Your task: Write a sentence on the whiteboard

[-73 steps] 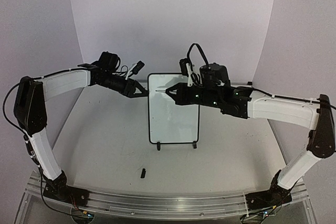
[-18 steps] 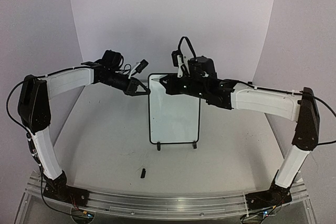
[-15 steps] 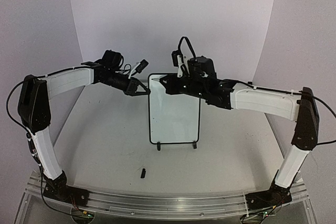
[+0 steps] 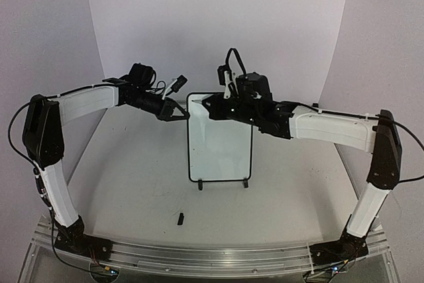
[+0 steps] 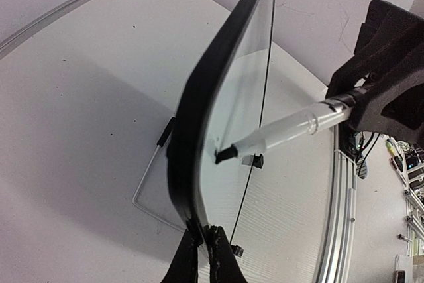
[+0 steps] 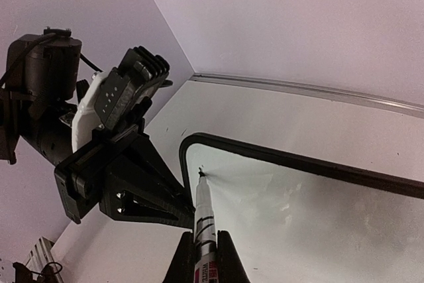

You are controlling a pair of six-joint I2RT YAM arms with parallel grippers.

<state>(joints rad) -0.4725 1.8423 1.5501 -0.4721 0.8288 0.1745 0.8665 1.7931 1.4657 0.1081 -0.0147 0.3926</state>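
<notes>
The whiteboard (image 4: 218, 144) stands on its feet at the middle of the top view, its surface bare of writing, so the first stroke looks to be the step in hand. The left gripper (image 5: 202, 235) is pressed together on the frame at the board's upper left edge. The right gripper (image 6: 203, 248) pinches the marker (image 6: 203, 210), its tip at the board's upper left corner. I judge the left grip should brace firmly while the marker presses lightly and travels right in small strokes. The left wrist view shows the tip apparently meeting the glossy face, which the top view cannot. Only the top view shows a small black piece (image 4: 180, 218), perhaps the cap, low in the frame.
</notes>
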